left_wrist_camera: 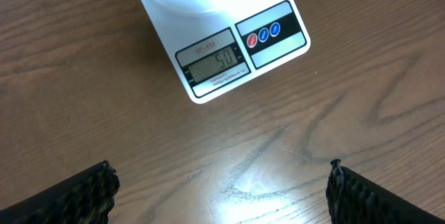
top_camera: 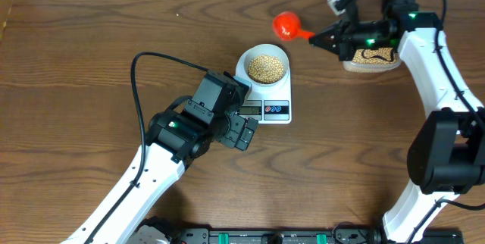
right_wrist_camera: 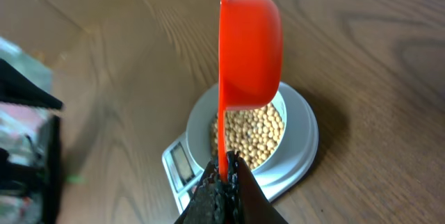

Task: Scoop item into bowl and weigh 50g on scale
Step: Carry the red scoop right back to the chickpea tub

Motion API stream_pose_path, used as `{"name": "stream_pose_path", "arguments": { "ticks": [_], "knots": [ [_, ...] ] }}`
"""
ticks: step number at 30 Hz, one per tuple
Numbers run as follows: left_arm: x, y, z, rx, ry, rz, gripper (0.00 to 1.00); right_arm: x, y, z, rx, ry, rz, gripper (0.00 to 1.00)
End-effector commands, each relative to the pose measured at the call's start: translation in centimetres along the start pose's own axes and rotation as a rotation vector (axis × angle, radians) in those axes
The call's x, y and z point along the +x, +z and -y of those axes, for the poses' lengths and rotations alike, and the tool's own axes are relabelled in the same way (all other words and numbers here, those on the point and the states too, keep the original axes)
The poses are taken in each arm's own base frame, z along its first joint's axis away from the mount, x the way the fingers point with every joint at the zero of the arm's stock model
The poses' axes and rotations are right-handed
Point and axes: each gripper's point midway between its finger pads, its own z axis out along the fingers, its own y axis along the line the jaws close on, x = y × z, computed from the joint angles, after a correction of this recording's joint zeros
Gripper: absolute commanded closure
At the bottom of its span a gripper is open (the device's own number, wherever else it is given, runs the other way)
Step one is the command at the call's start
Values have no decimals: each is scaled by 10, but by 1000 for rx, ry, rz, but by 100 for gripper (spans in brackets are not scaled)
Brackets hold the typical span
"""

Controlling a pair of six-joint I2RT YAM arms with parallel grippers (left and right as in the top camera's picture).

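Left wrist view first: at the bottom corners, the two black ribbed fingers of the left tool [left_wrist_camera: 221, 186] stand spread wide with nothing between them, over the bare brown wooden tabletop [left_wrist_camera: 83, 99]. Just beyond, in the upper middle, lies the flat white kitchen scale [left_wrist_camera: 229, 17]. Its grey display appears to read 50, so the weighing looks met. On the scale sits the small round white bowl [top_camera: 243, 60], holding a shallow heap of tan-yellow round beans [top_camera: 267, 67]. Farther on, toward the upper right of the overhead frame, the right tool [top_camera: 322, 38] is clamped tight on the thin handle of a red-orange plastic scoop [top_camera: 286, 26]. The scoop is held in the air near the bowl, and a clear plastic tub [top_camera: 355, 65] with more beans lies beyond it. The beans are likely hard, light and smooth. They would roll and bounce if tipped fast, so the scoop is the way to move them. The bowl seems stiff, light and slick. It is best taken gently at the rim, since any press on the scale would upset the reading.
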Motion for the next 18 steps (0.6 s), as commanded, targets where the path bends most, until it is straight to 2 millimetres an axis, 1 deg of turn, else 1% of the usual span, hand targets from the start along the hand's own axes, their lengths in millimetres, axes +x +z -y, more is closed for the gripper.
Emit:
{"name": "stream_pose_path", "arguments": {
  "ticks": [1, 4, 9, 13, 18],
  "knots": [
    [-2, -2, -2, -7, -3, 8, 2, -33, -26, -19, -72, 52, 111, 99],
    [-2, -2, -2, -7, -4, 8, 2, -36, -37, -10, -57, 143, 137, 99],
    [-2, -2, -2, -7, -4, 8, 2, -35, -55, 4, -30, 298, 161, 99],
    [-2, -2, -2, -7, -3, 8, 2, -34, -67, 10, -12, 350, 179, 99],
    [-2, -2, -2, -7, -4, 8, 2, -40, -85, 7, 17, 341, 205, 99]
  ]
}}
